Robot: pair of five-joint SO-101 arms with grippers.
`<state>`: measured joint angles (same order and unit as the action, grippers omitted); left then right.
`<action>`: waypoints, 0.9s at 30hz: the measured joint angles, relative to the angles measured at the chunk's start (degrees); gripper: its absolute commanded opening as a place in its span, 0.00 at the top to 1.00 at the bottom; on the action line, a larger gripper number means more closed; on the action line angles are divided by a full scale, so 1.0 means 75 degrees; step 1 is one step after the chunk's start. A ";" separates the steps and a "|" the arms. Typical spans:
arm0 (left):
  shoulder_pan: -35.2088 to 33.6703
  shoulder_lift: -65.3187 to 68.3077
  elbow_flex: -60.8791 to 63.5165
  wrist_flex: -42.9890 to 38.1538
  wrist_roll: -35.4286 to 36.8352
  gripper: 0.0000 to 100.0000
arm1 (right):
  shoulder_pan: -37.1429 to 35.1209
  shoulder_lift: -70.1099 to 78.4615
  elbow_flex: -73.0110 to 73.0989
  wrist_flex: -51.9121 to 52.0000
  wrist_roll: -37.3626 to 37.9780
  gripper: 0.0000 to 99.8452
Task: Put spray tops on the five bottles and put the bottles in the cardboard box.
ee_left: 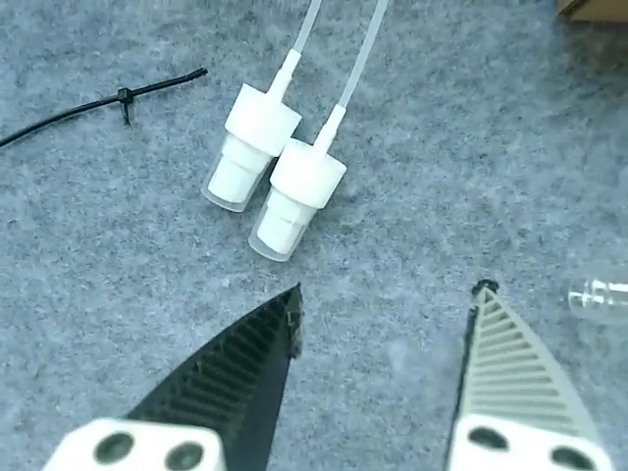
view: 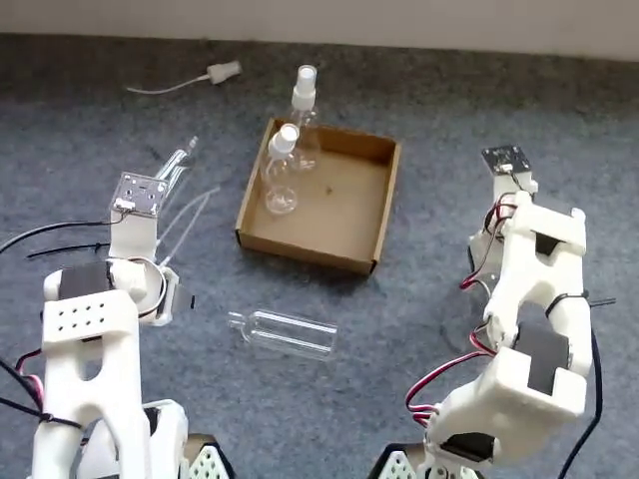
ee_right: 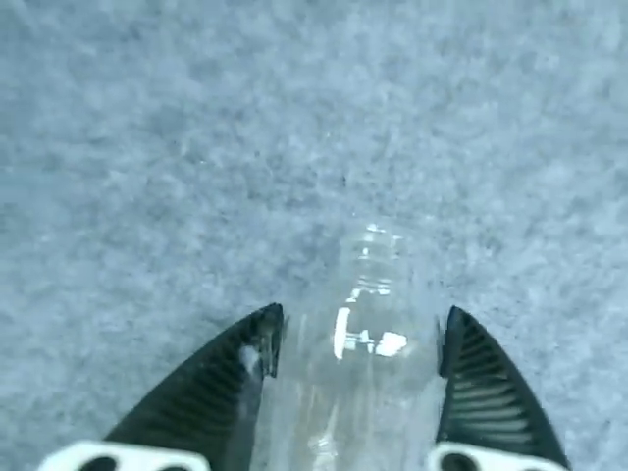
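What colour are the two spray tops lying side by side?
The spray tops are white, clearest in the left wrist view.

Flecked grey-blue carpet (view: 449, 90) lies under a plain brown cardboard box (view: 300, 244), clear bottles (view: 281, 195) with white spray tops (view: 286, 138), and two white arms (view: 534, 249) with black motors (view: 544, 359) and red and black wires (view: 477, 274). The left gripper (ee_left: 389, 289) pairs one black ribbed finger (ee_left: 235, 383) with a grey ribbed one near two loose white tops (ee_left: 257, 147); on the right gripper (ee_right: 361, 312), ribbed black fingers (ee_right: 216, 383) flank a colourless bottle (ee_right: 363, 392)
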<state>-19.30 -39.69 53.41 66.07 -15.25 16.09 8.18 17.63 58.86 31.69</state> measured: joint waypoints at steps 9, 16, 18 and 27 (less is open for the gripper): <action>0.0000 0.0000 0.0000 0.0000 0.0000 0.75 | 0.0000 0.0000 0.0000 0.0000 0.0000 0.97; -0.0199 0.0340 -0.1242 -0.0012 0.0000 0.75 | -0.0012 -0.0563 -0.0492 0.0879 0.0000 0.97; -0.0352 0.0926 -0.1875 -0.0012 0.0152 0.75 | -0.0035 -0.1032 -0.0563 0.0961 0.0000 0.97; -0.0598 0.4091 -0.4419 0.0914 0.0422 0.75 | -0.0961 -0.3880 0.0340 0.1020 -0.0352 0.97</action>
<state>-23.78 -9.01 20.26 72.92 -12.09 8.88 -20.92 20.18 66.51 29.05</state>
